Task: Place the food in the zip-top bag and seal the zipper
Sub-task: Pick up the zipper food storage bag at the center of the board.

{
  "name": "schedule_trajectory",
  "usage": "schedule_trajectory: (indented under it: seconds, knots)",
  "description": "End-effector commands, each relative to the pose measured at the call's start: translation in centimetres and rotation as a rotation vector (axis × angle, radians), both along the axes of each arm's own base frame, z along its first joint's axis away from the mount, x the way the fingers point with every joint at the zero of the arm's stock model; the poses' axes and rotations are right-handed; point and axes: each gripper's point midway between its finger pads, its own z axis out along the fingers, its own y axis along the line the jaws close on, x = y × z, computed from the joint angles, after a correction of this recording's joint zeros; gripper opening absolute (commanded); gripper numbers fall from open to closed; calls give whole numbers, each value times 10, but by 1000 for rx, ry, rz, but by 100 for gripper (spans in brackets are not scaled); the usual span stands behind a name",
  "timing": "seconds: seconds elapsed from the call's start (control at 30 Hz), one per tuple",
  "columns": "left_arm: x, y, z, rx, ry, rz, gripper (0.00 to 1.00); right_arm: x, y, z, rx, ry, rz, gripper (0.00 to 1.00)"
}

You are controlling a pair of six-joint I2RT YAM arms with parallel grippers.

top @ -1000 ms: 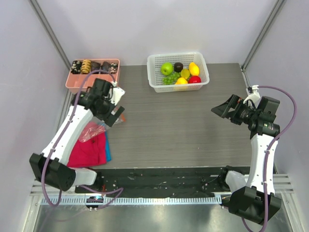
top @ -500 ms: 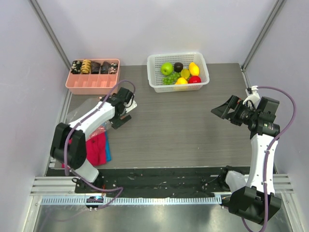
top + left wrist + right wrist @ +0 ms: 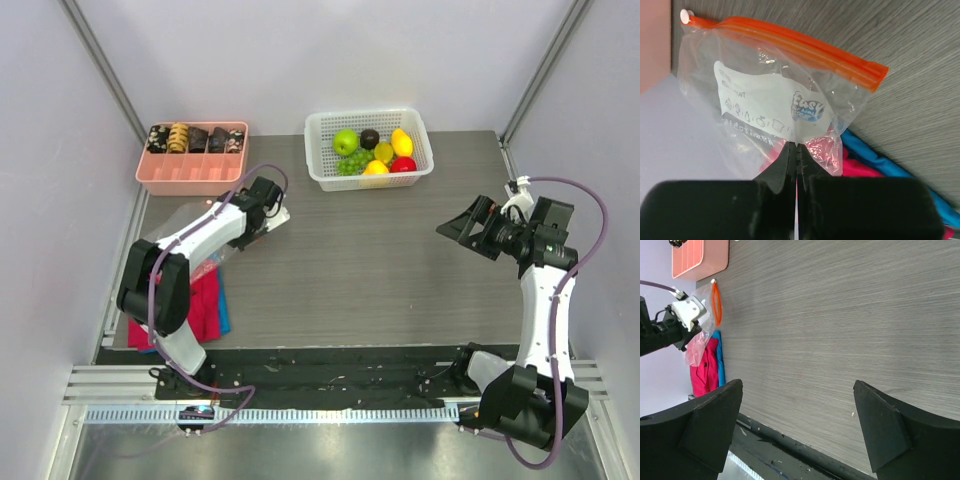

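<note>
The clear zip-top bag (image 3: 775, 105) lies at the table's left, partly on a cloth, its orange-red zipper (image 3: 805, 50) on the side away from my left gripper (image 3: 796, 147). That gripper is shut, its tips pinching the bag's near edge; from above it (image 3: 262, 205) sits by the bag (image 3: 205, 268). The food, a green apple (image 3: 345, 141), plum (image 3: 370, 138), lemons (image 3: 401, 142), red apple (image 3: 403, 165) and grapes (image 3: 352, 163), rests in a white basket (image 3: 420, 125). My right gripper (image 3: 455, 228) hovers open over the right side, nothing between its fingers (image 3: 715, 410).
A pink tray (image 3: 190, 172) with brown and black snack pieces stands at the back left. A red-pink cloth (image 3: 190, 310) with a blue edge (image 3: 880, 160) lies under the bag. Grey walls close in on both sides.
My left arm lowered toward the bag, and its gripper went from open to shut on the bag's edge. The right arm barely moved.
</note>
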Motion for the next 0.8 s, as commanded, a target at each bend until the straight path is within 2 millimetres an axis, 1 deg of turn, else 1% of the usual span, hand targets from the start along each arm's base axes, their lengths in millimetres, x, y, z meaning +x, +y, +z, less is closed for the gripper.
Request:
schedule_trajectory:
  seconds: [0.0, 0.07, 0.1, 0.13, 0.17, 0.2, 0.23, 0.27, 0.3, 0.33, 0.37, 0.4, 0.43, 0.47, 0.5, 0.57, 0.6, 0.67, 0.7, 0.73, 0.77]
  knots:
    - [-1, -11, 19, -68, 12, -8, 0, 8, 4, 17, 39, -32, 35, 97]
    - [-2, -15, 26, -105, 9, -12, 0, 11, 4, 20, 51, -40, 39, 96]
    - [-3, -18, 37, -139, -17, -13, 0, 12, 6, 21, 71, -40, 48, 96]
    - [-1, -30, 48, -211, -35, -22, 0, 12, 7, 24, 79, -44, 49, 96]
    - [-5, -37, 56, -267, -41, -18, 0, 15, 7, 27, 80, -62, 47, 96]
    - [-7, -44, 81, -344, -99, -32, 0, 14, 9, 31, 105, -65, 48, 96]
    - [-12, -62, 93, -456, -103, -72, 0, 15, 10, 34, 114, -73, 51, 96]
    - [-16, -72, 108, -528, -135, -93, 0, 17, 12, 37, 124, -93, 53, 96]
    - [-20, -85, 122, -620, -157, -140, 0, 18, 15, 40, 138, -103, 61, 96]
    - [-31, -92, 148, -700, -213, -196, 0, 16, 19, 46, 173, -106, 66, 96]
    - [-45, -111, 154, -809, -181, -268, 0, 18, 23, 52, 174, -139, 86, 96]
    - [-49, -119, 166, -865, -209, -314, 0, 19, 26, 57, 173, -163, 99, 96]
    - [-60, -122, 184, -917, -249, -357, 0, 17, 30, 63, 168, -192, 115, 96]
    - [-73, -135, 191, -992, -218, -421, 0, 17, 38, 72, 143, -247, 152, 96]
    - [-80, -138, 196, -1025, -215, -444, 0, 17, 41, 76, 123, -276, 167, 96]
    - [-84, -146, 212, -1106, -246, -441, 0, 18, 47, 83, 71, -326, 179, 96]
    - [-88, -151, 216, -1165, -225, -406, 0, 15, 58, 85, 70, -329, 213, 96]
    - [-88, -158, 230, -1229, -249, -404, 0, 14, 65, 85, 61, -325, 220, 96]
    - [-91, -163, 233, -1266, -236, -412, 0, 10, 74, 86, 57, -330, 245, 96]
    - [-92, -167, 236, -1304, -222, -396, 0, 10, 76, 89, 48, -353, 254, 96]
    - [-93, -170, 234, -1321, -197, -389, 0, 8, 76, 94, 24, -391, 251, 96]
